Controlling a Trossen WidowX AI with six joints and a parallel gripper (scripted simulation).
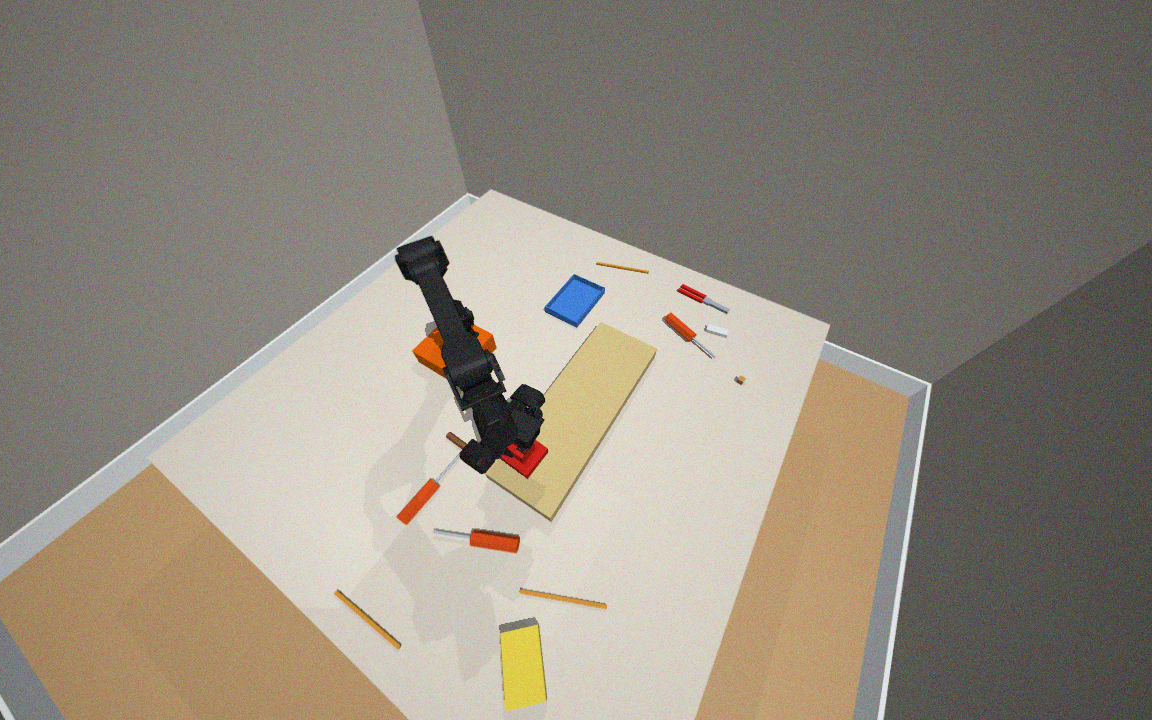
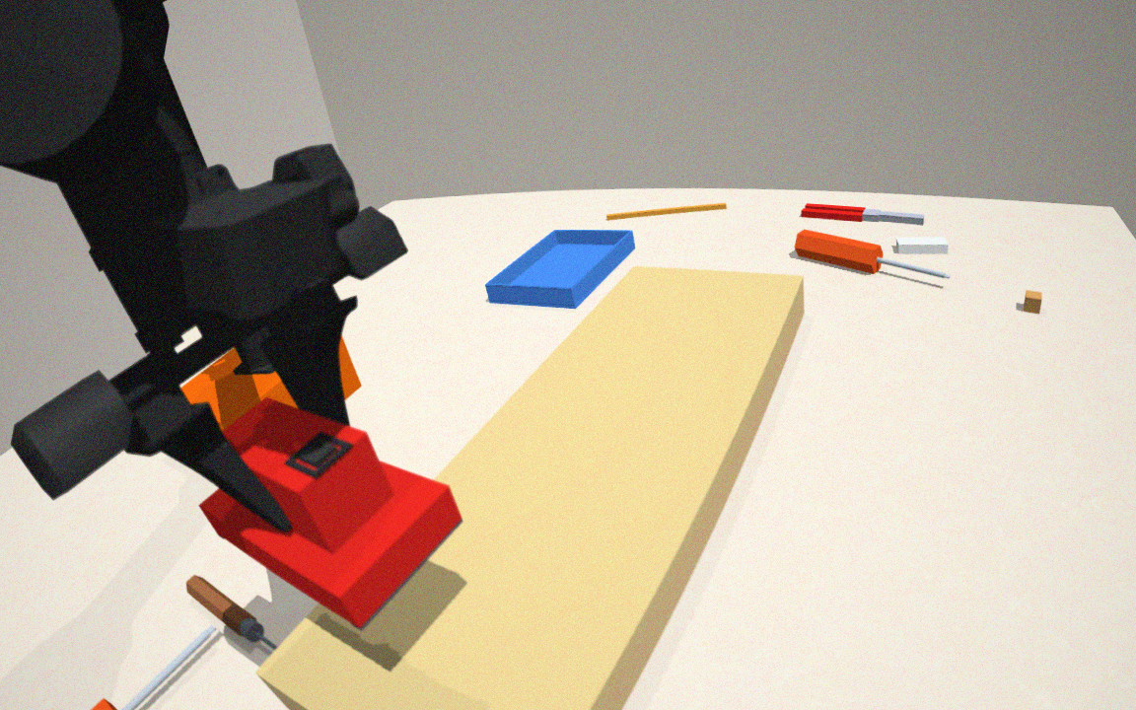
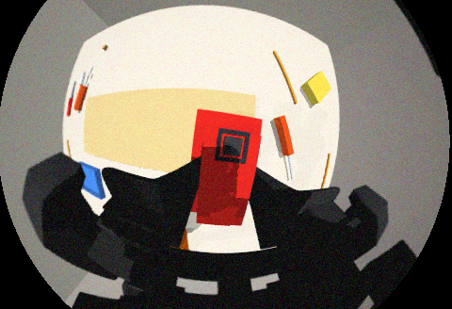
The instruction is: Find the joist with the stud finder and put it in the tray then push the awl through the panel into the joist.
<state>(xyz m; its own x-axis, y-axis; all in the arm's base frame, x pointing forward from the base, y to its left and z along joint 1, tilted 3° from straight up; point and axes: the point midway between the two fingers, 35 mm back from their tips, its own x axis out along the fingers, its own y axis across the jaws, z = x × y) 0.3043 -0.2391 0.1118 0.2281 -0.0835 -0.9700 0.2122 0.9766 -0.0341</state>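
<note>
Gripper fingers (image 1: 513, 447) (image 2: 312, 476) pinch the red stud finder (image 1: 524, 458) (image 2: 360, 538) (image 3: 228, 125) above the panel's near end (image 1: 553, 501) (image 2: 466, 658) (image 3: 242, 104), lower left in my exterior view. Lowering it tilted could catch an edge and twist it loose.

a yellow block (image 1: 523, 666) (image 3: 315, 88) lies near a pencil-like stick (image 1: 562, 598) (image 3: 285, 77).

We can read no text, label, brand, number or sign in any of the three views. The nearest thing to a sign that we find is a dark square frame around a dark square on the red stud finder (image 1: 524, 457) (image 2: 395, 521) (image 3: 226, 125), and we make out no letter or digit in it.
</note>
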